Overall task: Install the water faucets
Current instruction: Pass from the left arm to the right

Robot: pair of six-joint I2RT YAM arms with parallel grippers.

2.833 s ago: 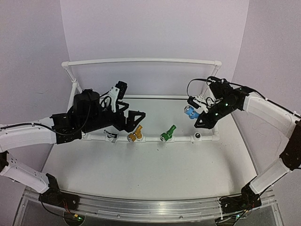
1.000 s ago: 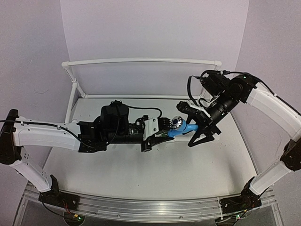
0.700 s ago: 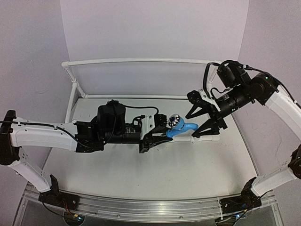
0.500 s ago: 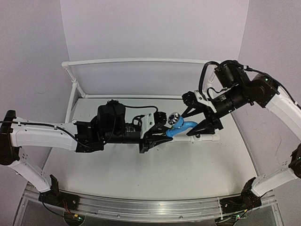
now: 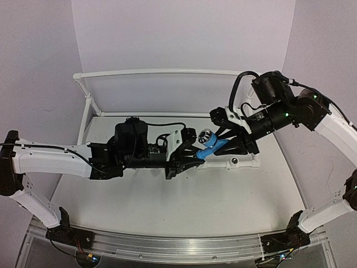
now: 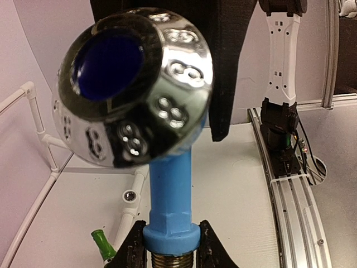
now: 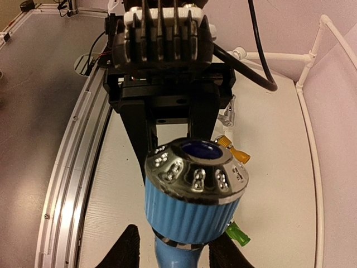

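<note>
My left gripper point(image 5: 189, 158) is shut on the blue faucet point(image 5: 211, 147) and holds it above the front pipe. In the left wrist view its fingers point(image 6: 134, 248) pinch the blue flange point(image 6: 170, 234) just above the brass thread, with the chrome head point(image 6: 134, 84) close to the lens. My right gripper point(image 7: 175, 254) straddles the faucet's neck under the ribbed blue head point(image 7: 192, 209). Its jaws are open, and a gap shows beside the left finger point(image 7: 127, 251). The silver faucet point(image 7: 228, 117), yellow faucet point(image 7: 237, 153) and green faucet point(image 7: 237, 233) stand in the pipe.
The white PVC frame point(image 5: 167, 72) runs along the back and left of the table. An open socket point(image 5: 235, 161) sits in the front pipe, right of the green faucet point(image 6: 100, 243). The aluminium rail point(image 5: 167, 245) lines the near edge.
My right gripper has swung left and down to the blue faucet, and its jaws have narrowed around the neck. The left gripper has kept its hold and barely moved.
</note>
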